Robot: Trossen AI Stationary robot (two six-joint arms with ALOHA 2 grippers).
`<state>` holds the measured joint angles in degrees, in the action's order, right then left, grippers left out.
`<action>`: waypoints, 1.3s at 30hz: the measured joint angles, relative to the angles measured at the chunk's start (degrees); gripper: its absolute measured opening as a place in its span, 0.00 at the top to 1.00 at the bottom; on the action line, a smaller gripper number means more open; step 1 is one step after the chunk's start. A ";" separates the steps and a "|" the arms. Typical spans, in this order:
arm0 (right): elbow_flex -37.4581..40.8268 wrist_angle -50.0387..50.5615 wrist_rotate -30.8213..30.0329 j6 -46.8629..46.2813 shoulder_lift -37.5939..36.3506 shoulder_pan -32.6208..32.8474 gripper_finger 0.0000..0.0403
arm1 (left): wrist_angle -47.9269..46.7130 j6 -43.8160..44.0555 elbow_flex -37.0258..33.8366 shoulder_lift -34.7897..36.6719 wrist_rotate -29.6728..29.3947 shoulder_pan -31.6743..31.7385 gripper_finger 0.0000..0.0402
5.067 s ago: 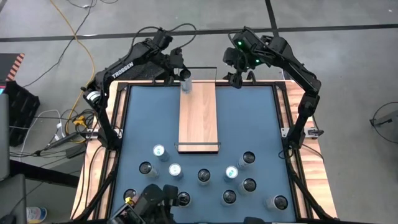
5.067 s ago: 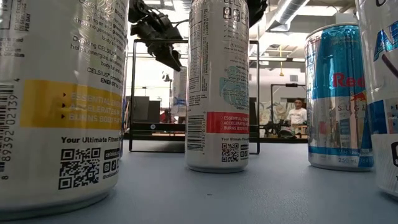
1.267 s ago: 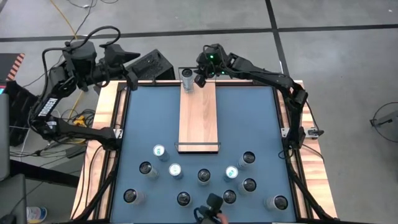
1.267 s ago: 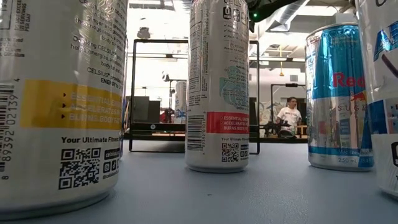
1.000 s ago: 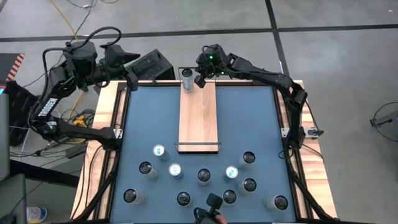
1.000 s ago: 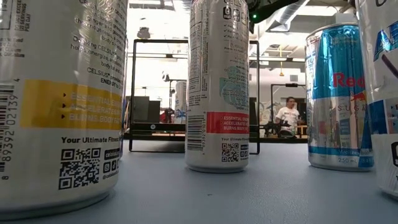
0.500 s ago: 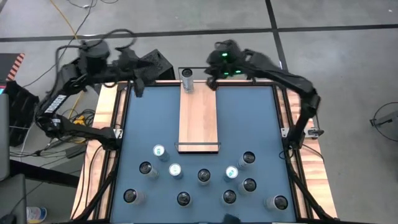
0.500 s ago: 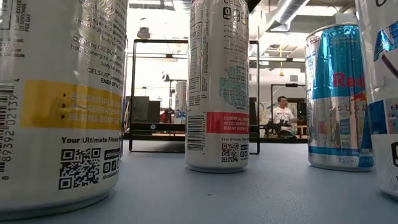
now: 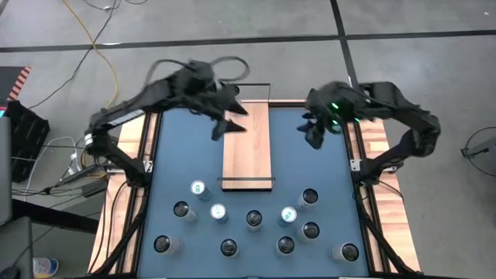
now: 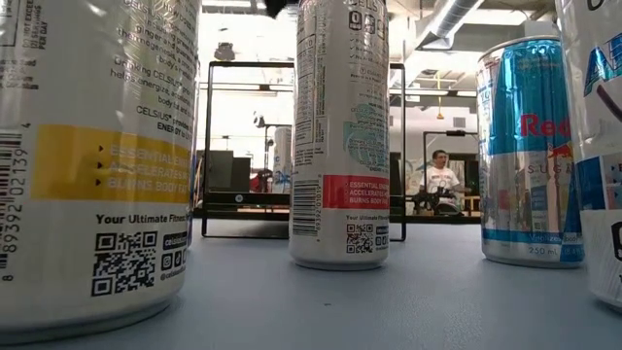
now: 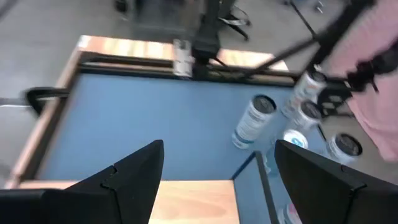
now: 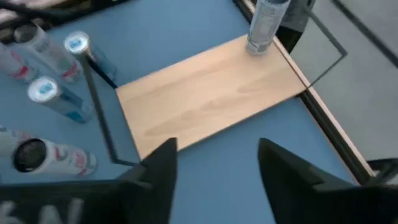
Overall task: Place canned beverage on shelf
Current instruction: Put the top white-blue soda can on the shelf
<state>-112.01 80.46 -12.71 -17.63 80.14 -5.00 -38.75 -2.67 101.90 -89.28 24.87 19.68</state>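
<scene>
On the smooth pale-wood shelf (image 12: pixel 214 93) stands a cylindrical can (image 12: pixel 266 25); both pincers gape empty

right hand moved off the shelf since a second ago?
Yes. In the high view the right hand now hangs over the blue table right of the shelf; a second ago it sat at the shelf's far end beside the can.

Two dark jointed arms, black cables looped; green light on right arm.
</scene>
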 joint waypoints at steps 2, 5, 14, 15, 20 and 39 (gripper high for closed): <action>-0.02 1.86 -4.09 -4.72 -1.70 3.74 0.40 | 2.32 -1.19 -0.01 -2.89 0.01 -2.31 0.28; -0.02 4.79 -10.38 -11.82 -3.24 8.91 0.33 | 6.09 -3.17 0.01 -6.84 -0.95 -5.75 0.28; 4.88 9.45 -8.94 -19.48 -3.86 21.51 0.30 | 7.26 -1.18 -0.01 -11.12 -6.90 -12.81 0.28; 6.54 9.59 -7.72 -18.19 -3.72 22.74 0.30 | 6.57 -0.83 -0.01 -10.63 -8.48 -13.28 0.28; 14.94 9.72 -3.05 -9.99 -3.98 27.84 0.30 | 5.87 2.39 -0.01 -6.64 -14.41 -15.31 0.28; 21.09 7.17 8.17 37.57 7.21 26.97 0.30 | -0.96 7.77 0.01 1.78 -27.11 -20.47 0.28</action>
<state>-90.91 87.63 -4.55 19.94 87.35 21.97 -39.71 5.10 101.91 -87.50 -2.24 -0.79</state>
